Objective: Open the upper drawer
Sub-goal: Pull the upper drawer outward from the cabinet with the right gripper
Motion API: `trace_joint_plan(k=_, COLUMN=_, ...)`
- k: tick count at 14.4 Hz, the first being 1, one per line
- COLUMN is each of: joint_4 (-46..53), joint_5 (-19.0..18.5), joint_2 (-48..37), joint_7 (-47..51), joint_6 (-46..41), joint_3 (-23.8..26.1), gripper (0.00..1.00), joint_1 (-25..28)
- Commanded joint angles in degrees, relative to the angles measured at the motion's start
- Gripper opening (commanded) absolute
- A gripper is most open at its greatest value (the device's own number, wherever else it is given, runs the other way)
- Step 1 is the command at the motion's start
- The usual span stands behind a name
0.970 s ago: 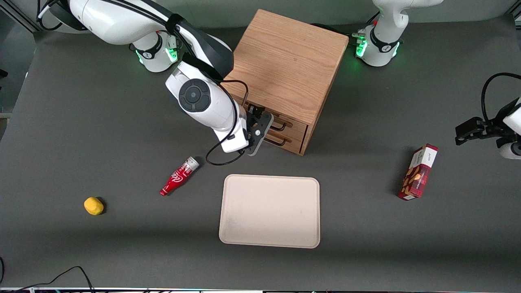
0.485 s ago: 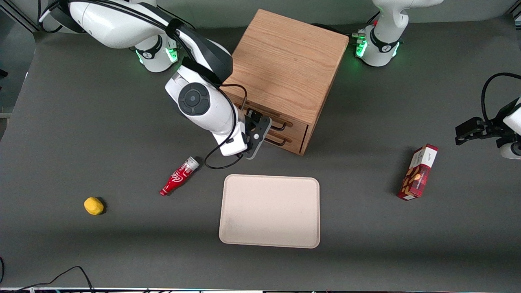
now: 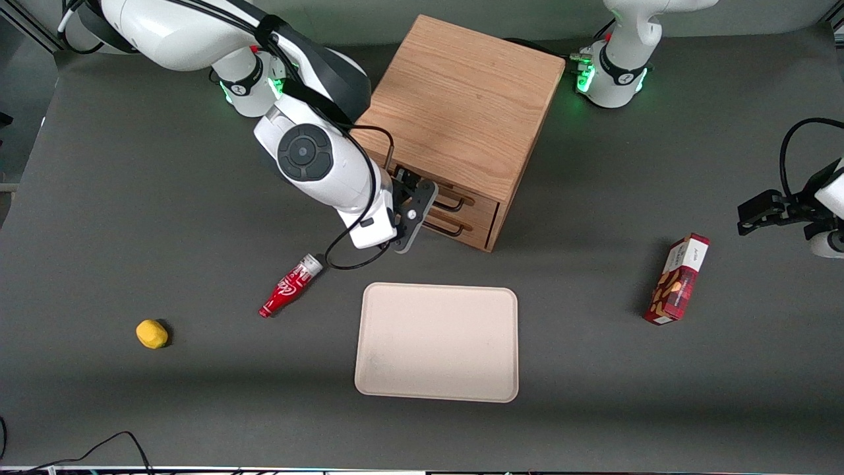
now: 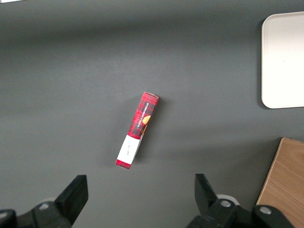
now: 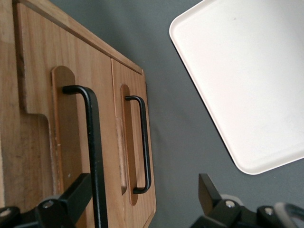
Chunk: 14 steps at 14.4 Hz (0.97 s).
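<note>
Right wrist view shows my gripper (image 5: 142,202) spread wide in front of the cabinet (image 3: 461,119), one finger (image 5: 71,197) beside the upper drawer's (image 5: 71,142) handle (image 5: 92,152). I judge it needs centering before pinching. The cabinet stands by the table's robot-side edge.

The cabinet (image 3: 465,99) is light oak with a black handle (image 5: 93,147) on the upper drawer (image 5: 66,137). The gripper (image 3: 410,212) is black, the tray (image 3: 436,342) cream, the bottle (image 3: 290,285) red, the box (image 3: 677,279) red checked.
</note>
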Motion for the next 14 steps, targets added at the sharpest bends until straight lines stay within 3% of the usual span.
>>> trace_joint_plan(k=1, joint_4=1.16, joint_5=2.52, joint_2=1.51, joint_7=-1.20, joint_6=-0.39, joint_3=0.91, gripper=1.00, joint_1=-0.28)
trace_joint_plan(k=7, joint_4=-1.83, joint_5=3.76, joint_2=3.71, joint_7=-1.29, joint_6=8.39, joint_3=1.00, gripper=1.00, joint_1=0.60)
trace_joint_plan(k=14, joint_4=0.35, joint_5=-6.34, joint_2=6.87, joint_7=-5.49, joint_6=8.49, joint_3=-0.93, gripper=1.00, joint_1=-0.46)
